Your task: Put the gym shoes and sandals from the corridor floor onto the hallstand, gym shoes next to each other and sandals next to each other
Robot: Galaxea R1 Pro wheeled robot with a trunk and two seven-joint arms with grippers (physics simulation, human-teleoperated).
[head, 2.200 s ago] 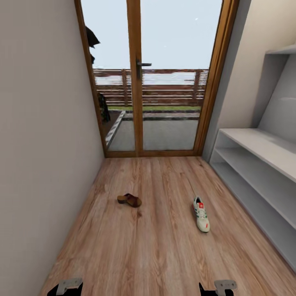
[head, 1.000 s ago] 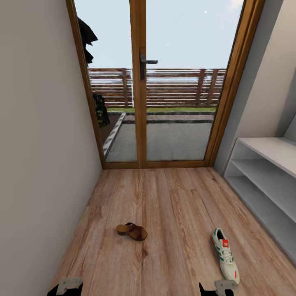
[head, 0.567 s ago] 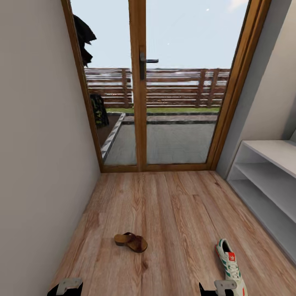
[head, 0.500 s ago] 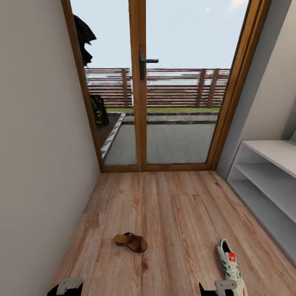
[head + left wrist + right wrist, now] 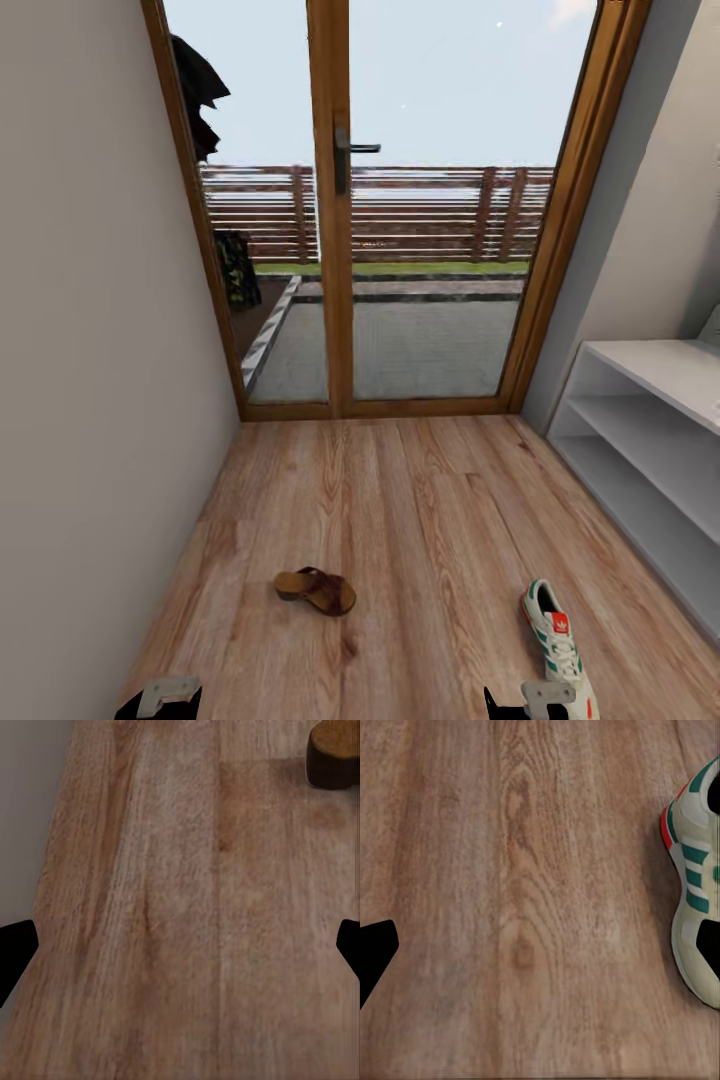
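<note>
One brown sandal (image 5: pixel 315 590) and one gym shoe (image 5: pixel 558 644) are lying well apart on the corridor floor (image 5: pixel 420 520); the hallstand (image 5: pixel 650 440) is standing along the right wall. Left gripper (image 5: pixel 180 945) and right gripper (image 5: pixel 540 945) are hanging over the planks, jaws spread wide and gripping nothing, the gym shoe lying beside one right fingertip (image 5: pixel 711 949).

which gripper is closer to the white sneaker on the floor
Right. The right gripper hangs just beside the sneaker, which lies under it in the right wrist view; the left gripper is across the corridor, nearer the sandal.
</note>
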